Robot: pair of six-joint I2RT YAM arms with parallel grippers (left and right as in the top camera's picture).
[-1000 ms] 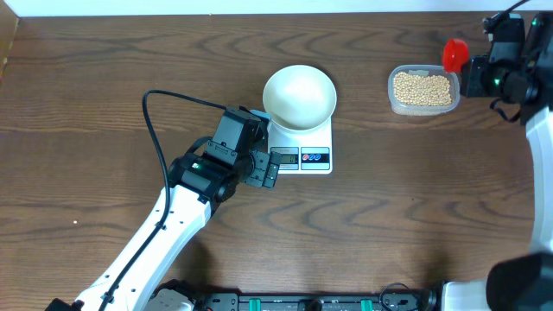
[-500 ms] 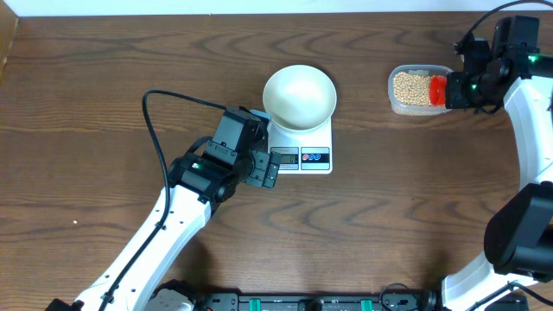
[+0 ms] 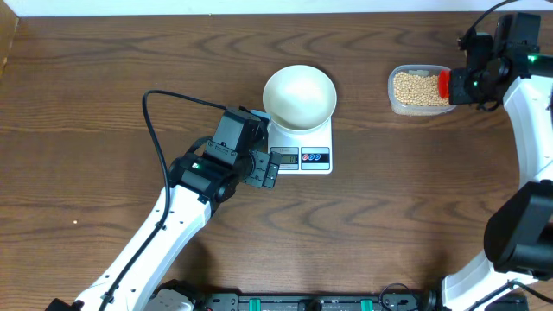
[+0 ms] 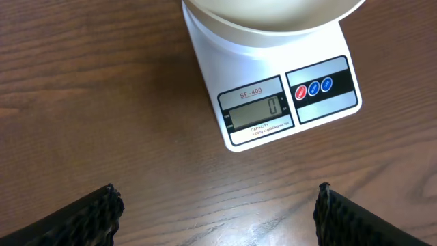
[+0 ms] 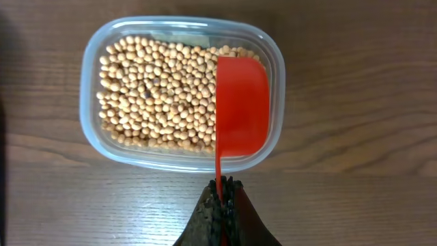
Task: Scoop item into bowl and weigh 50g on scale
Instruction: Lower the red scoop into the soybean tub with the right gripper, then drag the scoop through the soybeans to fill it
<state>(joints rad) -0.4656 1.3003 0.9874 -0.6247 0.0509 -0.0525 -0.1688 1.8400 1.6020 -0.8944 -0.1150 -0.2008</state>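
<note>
Tan beans (image 3: 420, 88) (image 5: 160, 92) fill a clear plastic tub (image 3: 421, 108) (image 5: 92, 130) at the back right. My right gripper (image 3: 458, 85) (image 5: 222, 186) is shut on the handle of a red scoop (image 3: 444, 83) (image 5: 240, 106), which sits over the tub's right end. The empty white bowl (image 3: 299, 97) (image 4: 273, 17) stands on the white scale (image 3: 304, 156) (image 4: 273, 102), whose display reads 0. My left gripper (image 3: 266, 170) (image 4: 218, 205) is open and empty, just left of the scale's front.
A black cable (image 3: 160, 130) loops from the left arm over the table. The tub stands near the table's back right edge.
My right arm has swung in from the right and brought the red scoop down over the tub's right end, then drawn it slightly right. The left arm has not moved.
</note>
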